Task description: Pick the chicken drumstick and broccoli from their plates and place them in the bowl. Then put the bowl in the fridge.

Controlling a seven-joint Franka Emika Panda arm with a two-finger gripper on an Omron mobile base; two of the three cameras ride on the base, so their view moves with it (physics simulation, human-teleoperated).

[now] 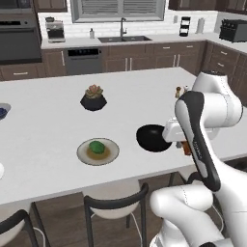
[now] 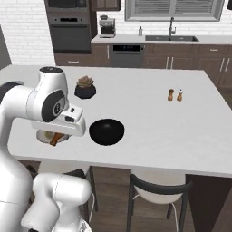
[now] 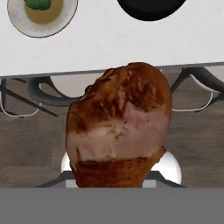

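The reddish-brown elongated chicken drumstick (image 3: 119, 127) is clamped in the gripper (image 2: 56, 138), with the round glossy black bowl (image 2: 106, 131) lying just beside it toward the counter's middle.

claw tips visible on either side of chicken drumstick (image 3: 119, 127)
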